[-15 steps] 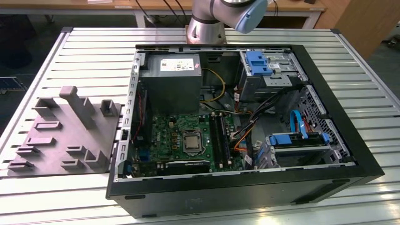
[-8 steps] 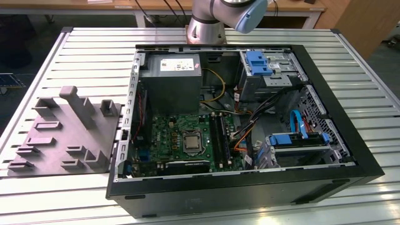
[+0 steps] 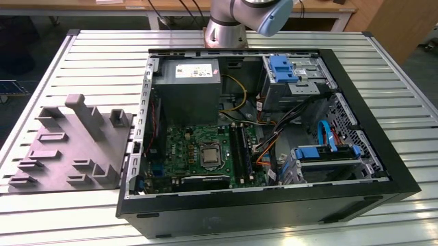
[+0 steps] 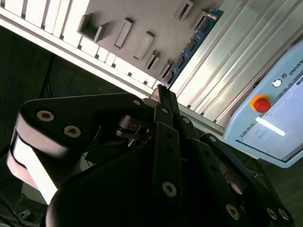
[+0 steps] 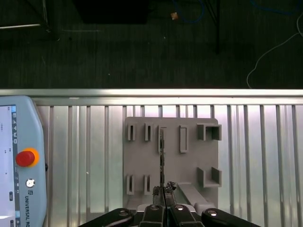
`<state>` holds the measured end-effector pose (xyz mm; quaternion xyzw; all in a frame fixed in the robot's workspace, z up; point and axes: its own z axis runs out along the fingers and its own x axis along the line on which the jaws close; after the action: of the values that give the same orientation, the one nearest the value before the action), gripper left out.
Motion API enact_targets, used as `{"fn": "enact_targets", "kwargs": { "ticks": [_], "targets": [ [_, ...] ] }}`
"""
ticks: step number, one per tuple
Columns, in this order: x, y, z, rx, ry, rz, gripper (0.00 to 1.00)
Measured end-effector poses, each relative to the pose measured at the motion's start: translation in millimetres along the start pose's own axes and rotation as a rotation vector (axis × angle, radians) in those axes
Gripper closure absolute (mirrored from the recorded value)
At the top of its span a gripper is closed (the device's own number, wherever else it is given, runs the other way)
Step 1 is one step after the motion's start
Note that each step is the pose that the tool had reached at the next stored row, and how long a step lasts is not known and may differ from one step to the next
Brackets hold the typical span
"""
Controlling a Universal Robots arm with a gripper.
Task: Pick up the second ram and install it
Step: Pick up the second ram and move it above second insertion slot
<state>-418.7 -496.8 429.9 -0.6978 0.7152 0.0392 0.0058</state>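
The second ram [image 4: 191, 45] is a narrow bluish circuit-board stick with dark chips, and it juts out from my gripper's tip [image 4: 160, 92]. In the first wrist view the second ram [image 5: 161, 156] shows edge-on as a thin dark line rising from my gripper [image 5: 163, 191], which is shut on its near end. I hold it high above the grey slotted holder [image 5: 170, 156] on the slatted table. In the exterior view the green motherboard [image 3: 198, 148], with its long black slots [image 3: 241, 151], lies inside the open computer case [image 3: 260, 133].
A teach pendant [image 5: 21, 161] with a red stop button lies on the table beside the holder [image 3: 68, 148]. Inside the case are a grey power-supply box [image 3: 186, 87], blue drive brackets [image 3: 284, 69] and bundled cables [image 3: 274, 128]. The arm's base [image 3: 226, 31] stands behind the case.
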Motion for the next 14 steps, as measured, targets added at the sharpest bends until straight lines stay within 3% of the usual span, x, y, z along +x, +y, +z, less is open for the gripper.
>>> {"fn": "enact_targets", "kwargs": {
  "ticks": [14],
  "targets": [
    [-0.8,-32.0,-1.4,0.0,0.0,0.0,0.89]
  ]
}}
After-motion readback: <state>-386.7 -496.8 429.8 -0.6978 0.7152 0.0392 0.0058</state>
